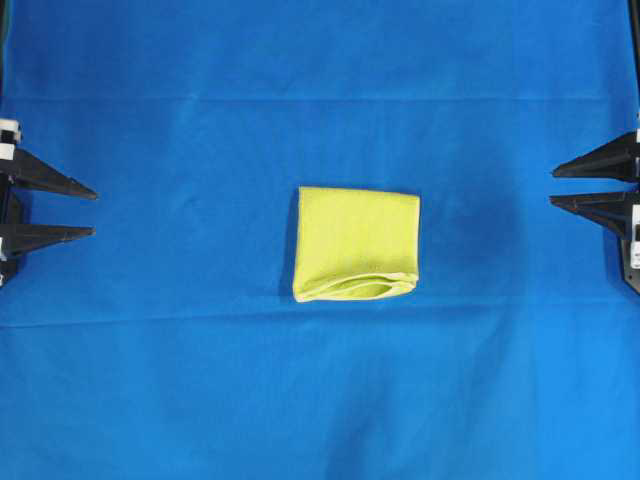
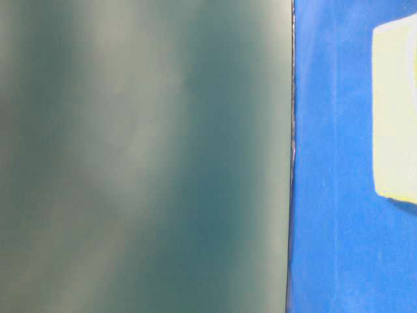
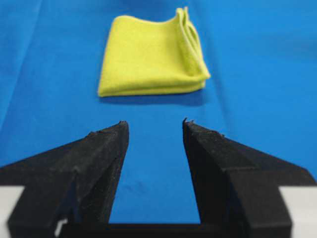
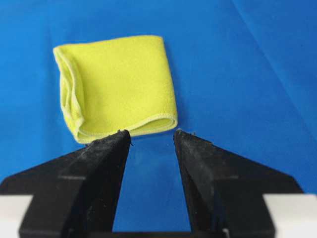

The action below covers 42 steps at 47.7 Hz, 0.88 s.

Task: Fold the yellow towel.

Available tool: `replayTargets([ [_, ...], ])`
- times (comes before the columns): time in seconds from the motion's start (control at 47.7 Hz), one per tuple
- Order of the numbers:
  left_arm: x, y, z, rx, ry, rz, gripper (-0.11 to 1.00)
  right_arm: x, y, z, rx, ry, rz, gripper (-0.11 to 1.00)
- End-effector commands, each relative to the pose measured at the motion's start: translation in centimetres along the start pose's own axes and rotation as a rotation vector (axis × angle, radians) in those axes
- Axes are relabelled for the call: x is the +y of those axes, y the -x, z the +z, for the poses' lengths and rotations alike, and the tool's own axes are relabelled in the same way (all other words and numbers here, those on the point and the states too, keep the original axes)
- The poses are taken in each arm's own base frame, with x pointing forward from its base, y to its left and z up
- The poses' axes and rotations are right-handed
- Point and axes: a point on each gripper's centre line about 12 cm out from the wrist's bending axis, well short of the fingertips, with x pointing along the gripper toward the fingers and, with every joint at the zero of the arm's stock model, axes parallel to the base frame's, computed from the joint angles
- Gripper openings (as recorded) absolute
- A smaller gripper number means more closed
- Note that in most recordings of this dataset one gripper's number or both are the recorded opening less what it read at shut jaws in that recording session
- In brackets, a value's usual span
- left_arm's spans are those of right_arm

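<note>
Folded yellow towel (image 1: 355, 243) on blue counter (image 1: 180, 380), left tool (image 1: 92, 211) and right tool (image 1: 554, 187) far from towel, both wide, holding nothing

Left gripper (image 1: 95, 212) sits at the 9 o'clock edge of the overhead view, only its two black fingers (image 1: 50, 178) in frame, tips pointing toward 3 o'clock, jaws apart and holding nothing. Right gripper (image 1: 552, 188) sits at the 3 o'clock edge, fingers (image 1: 600, 158) pointing toward 9 o'clock, jaws likewise parted and empty. Each wrist view shows its own pair of tapered fingers spread with a clear gap between the tips, left (image 3: 155, 122) and right (image 4: 151, 132).
</note>
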Motion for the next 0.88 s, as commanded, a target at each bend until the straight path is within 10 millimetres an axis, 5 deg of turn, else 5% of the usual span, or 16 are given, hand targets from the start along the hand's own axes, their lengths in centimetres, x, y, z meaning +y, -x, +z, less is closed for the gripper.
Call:
replayTargets([
  [0.0,0.11,-0.07,0.53,-0.015,0.004,0.006,0.46,0.14,-0.12,0.42,-0.005,-0.002,0.005,0.48],
  [0.859,0.39,-0.06,0.45,-0.012,0.005,0.024,0.46,0.07,-0.12,0.40,-0.003,-0.004,0.000,0.48],
])
